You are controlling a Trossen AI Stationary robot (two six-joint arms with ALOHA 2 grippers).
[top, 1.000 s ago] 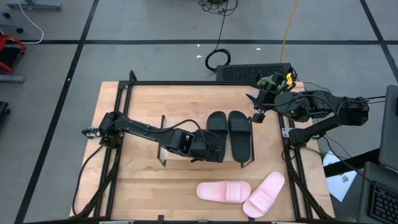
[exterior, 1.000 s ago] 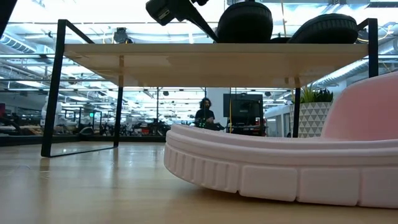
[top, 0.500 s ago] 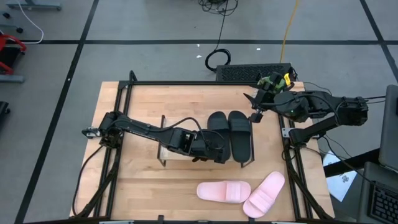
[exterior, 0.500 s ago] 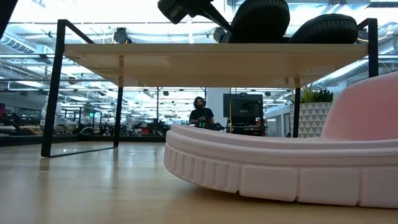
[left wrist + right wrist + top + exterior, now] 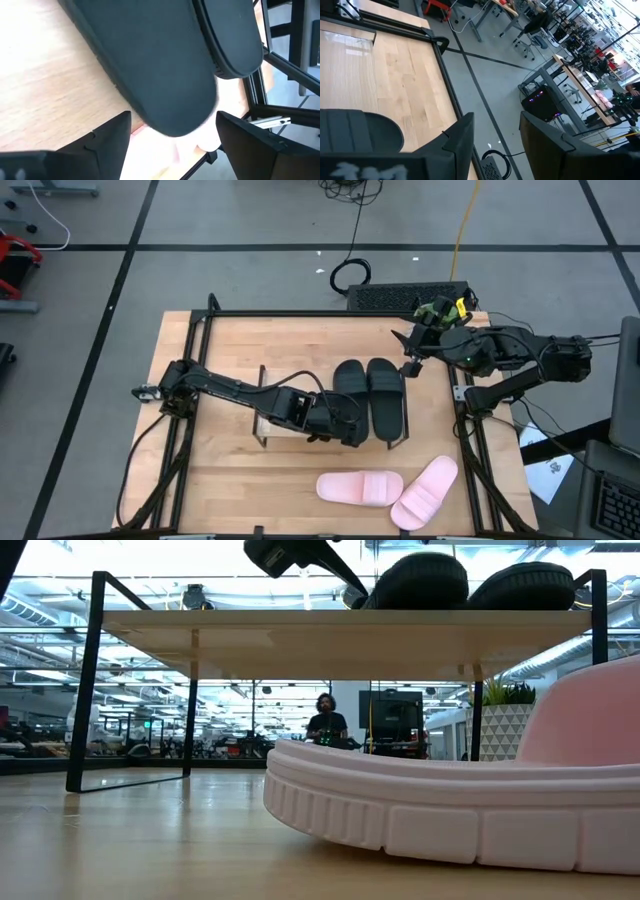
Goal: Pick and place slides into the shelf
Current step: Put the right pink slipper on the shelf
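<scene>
Two black slides lie side by side on the shelf (image 5: 250, 625), the left one (image 5: 348, 383) and the right one (image 5: 387, 395). My left gripper (image 5: 347, 427) reaches in from the table's left and is shut on the left one's near end (image 5: 175, 117). Two pink slides (image 5: 360, 487) (image 5: 425, 492) lie on the table near its front edge; one fills the low view (image 5: 450, 810). My right gripper (image 5: 412, 363) hangs raised beyond the shelf's far right corner, open and holding nothing (image 5: 495, 132). My left gripper pinches the left black slide's near end (image 5: 150, 112) across its width, one finger (image 5: 112, 137) on each long side. The fingers slant down from the table's near left and lie along the slide. The slide lies nearly flat on the shelf board (image 5: 420, 582), close beside the other black slide.
The shelf's left half (image 5: 180, 625) holds nothing. The table's black frame rails (image 5: 190, 340) run along its edges. A black box with cables (image 5: 400, 295) sits behind the far edge. A person (image 5: 325, 720) sits far off in the room.
My left gripper has turned a little at the wrist without leaving its place. The black slide in its hold has shifted toward the other black slide.
</scene>
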